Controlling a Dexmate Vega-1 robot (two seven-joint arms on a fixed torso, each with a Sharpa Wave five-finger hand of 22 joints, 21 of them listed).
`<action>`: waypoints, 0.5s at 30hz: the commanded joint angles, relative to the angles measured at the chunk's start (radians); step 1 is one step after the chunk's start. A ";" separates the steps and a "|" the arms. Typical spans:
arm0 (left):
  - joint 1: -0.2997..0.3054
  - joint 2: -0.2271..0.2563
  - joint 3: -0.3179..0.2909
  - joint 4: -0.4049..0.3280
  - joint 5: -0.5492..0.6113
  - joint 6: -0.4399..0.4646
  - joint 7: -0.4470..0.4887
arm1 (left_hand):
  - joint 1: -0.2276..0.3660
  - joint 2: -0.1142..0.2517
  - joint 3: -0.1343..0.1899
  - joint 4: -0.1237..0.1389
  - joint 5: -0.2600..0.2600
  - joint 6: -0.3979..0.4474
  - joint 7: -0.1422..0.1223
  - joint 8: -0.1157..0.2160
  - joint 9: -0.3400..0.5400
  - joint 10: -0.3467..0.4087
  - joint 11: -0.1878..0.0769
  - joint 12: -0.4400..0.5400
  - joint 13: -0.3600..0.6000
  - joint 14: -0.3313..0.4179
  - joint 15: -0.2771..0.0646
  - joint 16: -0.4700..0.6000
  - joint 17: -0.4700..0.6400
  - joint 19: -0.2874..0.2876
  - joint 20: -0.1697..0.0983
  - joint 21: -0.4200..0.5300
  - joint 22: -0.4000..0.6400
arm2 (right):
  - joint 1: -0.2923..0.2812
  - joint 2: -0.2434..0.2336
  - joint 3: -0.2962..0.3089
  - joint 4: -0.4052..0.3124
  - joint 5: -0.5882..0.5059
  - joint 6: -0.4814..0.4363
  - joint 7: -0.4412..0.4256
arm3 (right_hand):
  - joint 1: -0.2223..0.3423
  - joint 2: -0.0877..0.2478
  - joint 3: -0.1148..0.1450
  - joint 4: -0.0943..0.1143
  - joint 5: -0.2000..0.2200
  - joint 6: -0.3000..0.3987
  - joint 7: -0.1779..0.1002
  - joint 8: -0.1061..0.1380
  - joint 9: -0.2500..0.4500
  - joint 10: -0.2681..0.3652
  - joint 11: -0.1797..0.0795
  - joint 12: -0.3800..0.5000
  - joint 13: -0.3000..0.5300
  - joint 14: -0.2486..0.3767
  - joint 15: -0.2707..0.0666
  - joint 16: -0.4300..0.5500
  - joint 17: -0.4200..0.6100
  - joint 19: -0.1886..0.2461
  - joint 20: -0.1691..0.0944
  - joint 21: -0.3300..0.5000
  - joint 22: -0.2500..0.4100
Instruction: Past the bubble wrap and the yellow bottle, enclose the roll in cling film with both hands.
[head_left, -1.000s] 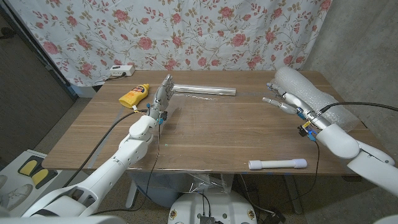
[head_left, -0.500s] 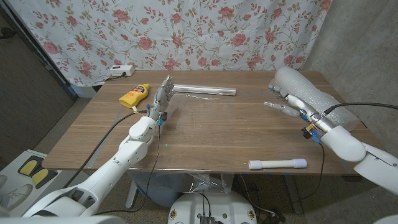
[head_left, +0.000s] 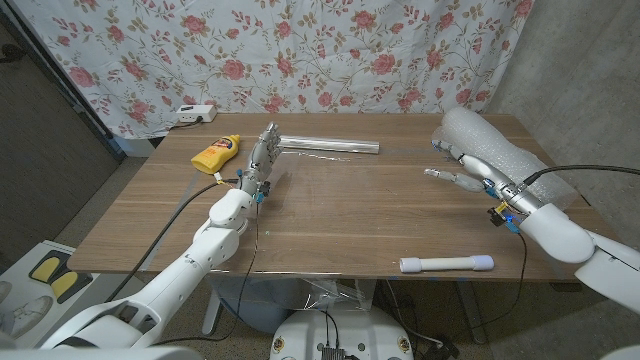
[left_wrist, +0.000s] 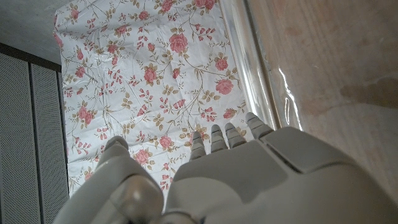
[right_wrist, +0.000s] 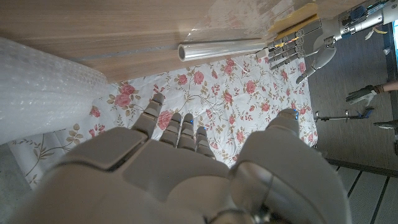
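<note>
The cling film roll (head_left: 328, 146) lies on the wooden table (head_left: 350, 225) near its far edge, in front of the floral curtain (head_left: 300, 60). Its long axis runs across the table from side to side, one end toward the yellow bottle (head_left: 217, 153) and the other toward the bubble wrap (head_left: 495, 150). A clear sheet of film (head_left: 300, 200) is drawn off it toward the near edge of the table and catches the light in faint streaks.

The left hand (head_left: 263, 160) stands upright just beside the roll's left end, between the roll and the yellow bottle, fingers extended and close together, pointing toward the curtain. From the left wrist view, its fingertips (left_wrist: 214, 134) point toward the curtain, and I cannot tell whether they touch the film or hold any of it.

The right hand (head_left: 462, 170) hovers over the table beside the bubble wrap, well apart from the roll's right end, fingers spread and holding nothing. In the right wrist view the roll (right_wrist: 221, 50) shows lengthwise across the view, with the left hand (right_wrist: 298, 40) at its far end and the bubble wrap (right_wrist: 43, 87) beyond its near end, with a gap between.

A white tube (head_left: 446, 264) lies near the table's front edge, well apart from the roll, its long axis roughly parallel to it. A white power strip (head_left: 195, 114) sits beyond the bottle by the curtain.
</note>
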 joint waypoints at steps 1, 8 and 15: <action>-0.016 -0.005 0.007 0.011 0.007 0.000 -0.004 | -0.011 -0.002 -0.004 0.002 0.002 0.006 -0.001 0.006 0.002 0.004 -0.002 0.003 0.002 -0.008 0.001 0.008 0.001 0.001 0.001 -0.002 0.003 | -0.068 0.000 0.069 -0.032 -0.058 -0.024 0.016 | 0.015 0.000 0.005 -0.008 0.006 -0.006 -0.014 -0.001 0.001 0.005 -0.008 0.004 0.002 0.004 -0.008 0.003 0.002 0.012 -0.008 0.002 0.002; -0.014 -0.008 0.006 0.012 0.003 0.005 0.001 | -0.017 -0.004 -0.008 0.004 0.002 0.008 -0.001 0.007 0.002 0.008 -0.001 0.005 0.002 -0.008 0.000 0.009 0.001 0.000 0.001 -0.002 0.003 | -0.095 0.021 0.101 -0.033 -0.090 -0.019 0.019 | 0.023 -0.002 0.008 -0.011 0.008 -0.007 -0.022 -0.004 0.001 0.013 -0.019 0.005 0.001 0.011 -0.026 0.004 0.002 0.023 -0.015 0.003 0.002; -0.016 -0.008 0.009 0.018 0.006 0.003 -0.002 | -0.023 -0.006 -0.012 0.006 0.003 0.009 -0.002 0.006 0.002 0.006 0.000 0.004 0.002 -0.008 0.001 0.009 0.002 0.000 0.001 -0.002 0.003 | -0.122 0.032 0.129 -0.055 -0.140 -0.027 0.027 | 0.032 -0.005 0.009 -0.016 0.010 -0.011 -0.032 -0.006 0.001 0.014 -0.027 0.004 0.001 0.013 -0.036 0.003 0.001 0.026 -0.017 0.002 0.001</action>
